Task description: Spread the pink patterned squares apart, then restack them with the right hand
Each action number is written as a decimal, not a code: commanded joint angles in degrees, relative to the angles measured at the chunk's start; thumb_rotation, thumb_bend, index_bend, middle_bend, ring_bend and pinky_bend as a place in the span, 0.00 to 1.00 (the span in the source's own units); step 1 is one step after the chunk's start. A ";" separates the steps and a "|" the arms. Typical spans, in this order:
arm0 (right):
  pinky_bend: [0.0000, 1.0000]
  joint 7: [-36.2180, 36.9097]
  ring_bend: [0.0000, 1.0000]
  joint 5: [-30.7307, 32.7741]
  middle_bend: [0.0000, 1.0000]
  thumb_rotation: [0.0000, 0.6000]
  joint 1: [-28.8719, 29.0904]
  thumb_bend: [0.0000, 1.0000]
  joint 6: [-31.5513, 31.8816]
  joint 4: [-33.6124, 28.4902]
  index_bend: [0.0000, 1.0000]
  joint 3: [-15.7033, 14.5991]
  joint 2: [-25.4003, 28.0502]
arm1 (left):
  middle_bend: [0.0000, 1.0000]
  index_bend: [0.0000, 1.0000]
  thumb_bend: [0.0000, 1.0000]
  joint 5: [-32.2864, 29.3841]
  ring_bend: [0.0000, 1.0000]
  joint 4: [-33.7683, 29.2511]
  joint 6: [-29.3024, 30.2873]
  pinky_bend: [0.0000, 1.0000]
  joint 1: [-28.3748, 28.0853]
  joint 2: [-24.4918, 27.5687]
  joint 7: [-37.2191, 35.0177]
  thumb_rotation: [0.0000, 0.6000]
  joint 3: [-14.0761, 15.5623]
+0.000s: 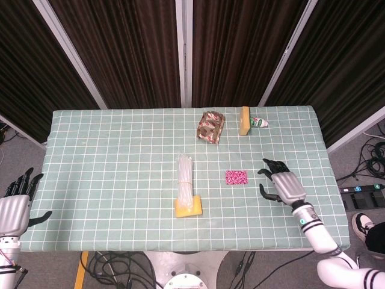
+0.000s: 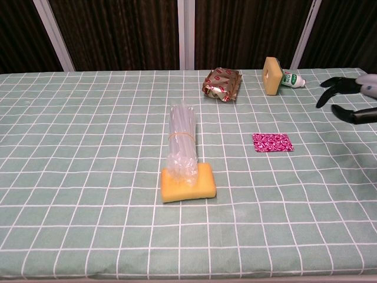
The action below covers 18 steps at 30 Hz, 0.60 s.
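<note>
The pink patterned squares (image 1: 236,177) (image 2: 273,142) lie as one flat stack on the green checked tablecloth, right of the table's middle. My right hand (image 1: 281,183) (image 2: 349,96) hovers over the cloth a short way to the right of the stack, fingers spread and holding nothing. My left hand (image 1: 15,203) hangs off the table's front left corner, fingers apart and empty; the chest view does not show it.
A yellow sponge (image 1: 188,207) lies near the front with a clear plastic bundle (image 1: 185,174) resting on it. At the back sit a foil snack pack (image 1: 210,126), an upright tan block (image 1: 244,120) and a small white bottle (image 1: 259,123).
</note>
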 commanded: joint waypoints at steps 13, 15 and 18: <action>0.00 -3.97 0.00 8.12 0.00 0.00 9.76 0.53 -8.65 17.59 0.27 -0.05 -14.89 | 0.10 0.17 0.08 -0.15 0.10 0.53 -0.61 0.17 -0.14 -0.04 -0.47 1.00 -0.15; 0.00 -3.58 0.00 8.09 0.00 0.00 10.22 0.53 -9.15 19.41 0.27 -0.35 -16.21 | 0.10 0.17 0.08 -0.15 0.10 0.48 -0.72 0.17 -0.26 0.01 -0.38 1.00 -0.24; 0.00 -3.01 0.00 8.03 0.00 0.00 10.80 0.53 -9.78 21.31 0.28 -0.58 -17.61 | 0.10 0.17 0.08 -0.19 0.10 0.41 -0.72 0.17 -0.25 0.05 -0.34 1.00 -0.26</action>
